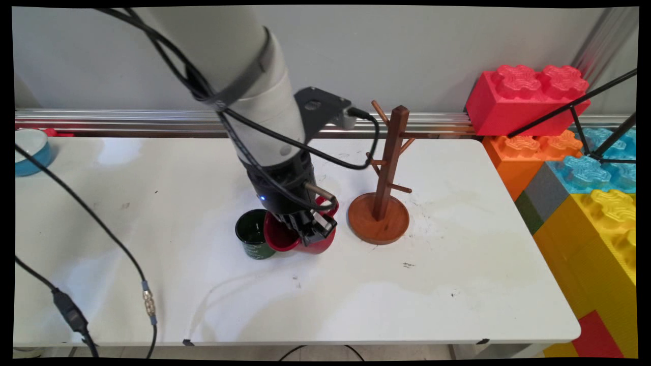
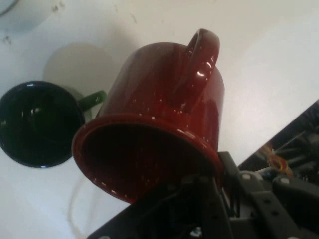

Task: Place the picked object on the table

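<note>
My gripper (image 1: 311,229) is shut on the rim of a glossy red mug (image 1: 297,239), which hangs tilted just over the table with its mouth facing the camera side. In the hand view the red mug (image 2: 159,109) fills the centre, handle up, and the gripper (image 2: 209,181) pinches its rim at the lower right. A dark green mug (image 1: 253,236) stands upright right beside the red one on its left, the two nearly touching. The green mug (image 2: 37,124) shows its open mouth and a short handle. A brown wooden mug tree (image 1: 380,201) stands just right of the gripper.
A blue bowl (image 1: 29,150) sits at the table's far left edge. Large toy bricks (image 1: 569,152) in red, orange, blue and yellow are stacked past the table's right edge. Black cables (image 1: 76,213) hang across the left part of the table.
</note>
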